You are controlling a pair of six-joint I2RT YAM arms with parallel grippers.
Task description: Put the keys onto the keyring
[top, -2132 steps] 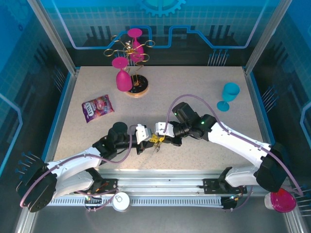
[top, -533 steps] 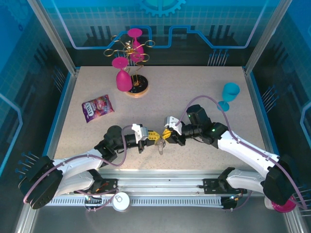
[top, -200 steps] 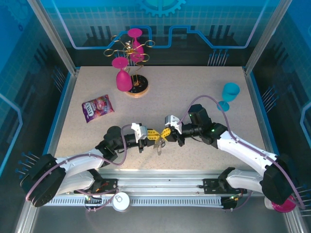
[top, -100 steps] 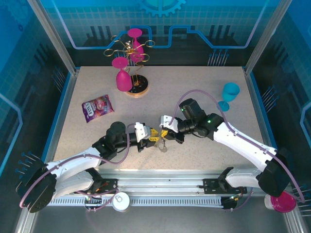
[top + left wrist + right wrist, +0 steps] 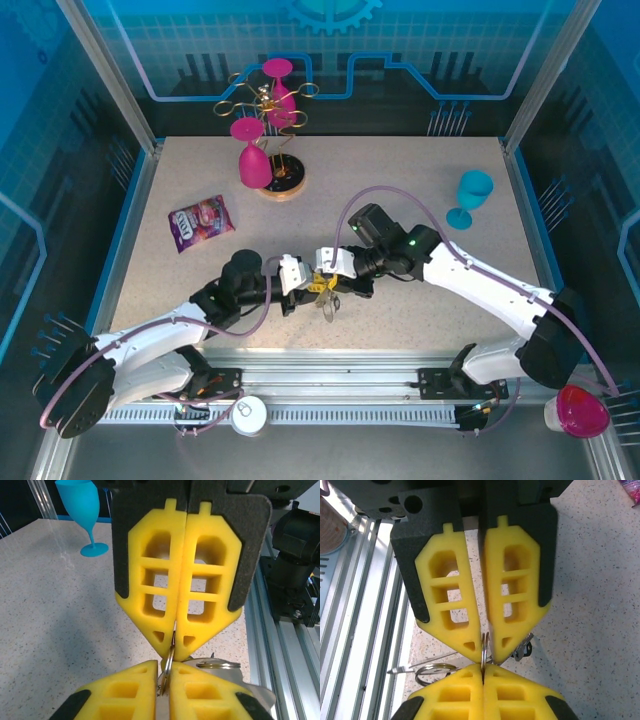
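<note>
Now we pinch the keyring [image 5: 483,650] tip to tip —
our right gripper [image 5: 483,672] clamps its thin silvery edge and our left gripper is still closing on it.

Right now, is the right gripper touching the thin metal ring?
Touching. In the right wrist view the right gripper is shut and the thin metal ring runs straight into the seam between its pads.

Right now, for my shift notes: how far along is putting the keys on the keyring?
Done: a thin metal ring is off the table. In hand: the right gripper has jaws shut on it and the left gripper is still closing on it, tip to tip. Left: the threading; a second silvery ring with a key blade sits beside them, and whether any key is on I cannot tell.
</note>
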